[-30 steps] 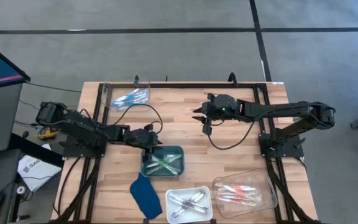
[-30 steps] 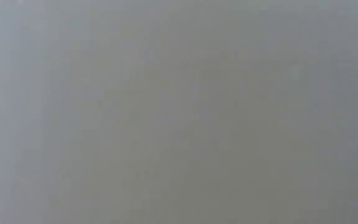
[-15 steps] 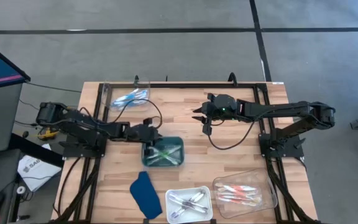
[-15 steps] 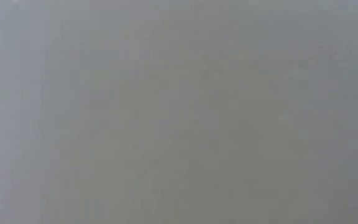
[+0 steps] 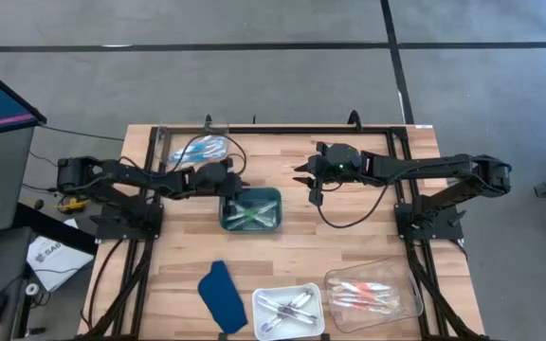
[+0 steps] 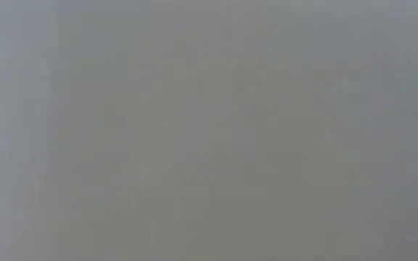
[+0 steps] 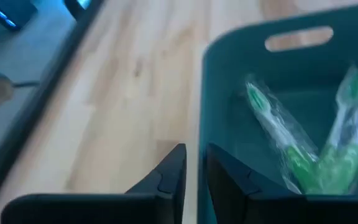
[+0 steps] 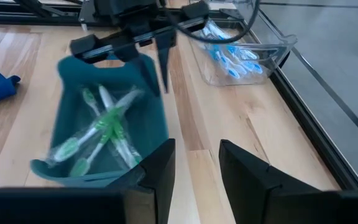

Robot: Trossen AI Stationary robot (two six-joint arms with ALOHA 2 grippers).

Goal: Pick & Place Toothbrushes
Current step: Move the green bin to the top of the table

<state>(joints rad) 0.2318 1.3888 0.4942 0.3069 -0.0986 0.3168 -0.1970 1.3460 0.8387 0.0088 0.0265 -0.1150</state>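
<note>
A teal tray (image 5: 250, 209) sits mid-table with several green toothbrushes (image 7: 291, 155) lying inside it in clear wrappers. My left gripper (image 5: 227, 189) is at the tray's far wall and shut on it. The right wrist view shows that gripper (image 8: 151, 43) over the tray's far-left corner. My right gripper (image 5: 306, 177) hovers open to the right of the tray, touching nothing. The low view shows only plain grey. My left gripper pinches the teal tray's far wall near its rim, one finger (image 7: 169, 171) outside and one finger (image 7: 229, 174) inside the tray. The fingers slant down onto it from the table's left. Whether the tray's bottom is off the table, I cannot tell.
A clear tray of blue toothbrushes (image 5: 199, 147) stands near the far-left corner. At the near edge are a dark blue cloth piece (image 5: 221, 296), a white tray of purple-grey brushes (image 5: 287, 309) and a clear tray of pink-orange brushes (image 5: 370, 294). Bare wood lies between them.
My left gripper has moved toward the table's far edge, taking the teal tray with it by its far wall. The tray and its green toothbrushes now sit farther from the blue cloth and nearer the clear tray of blue brushes.
</note>
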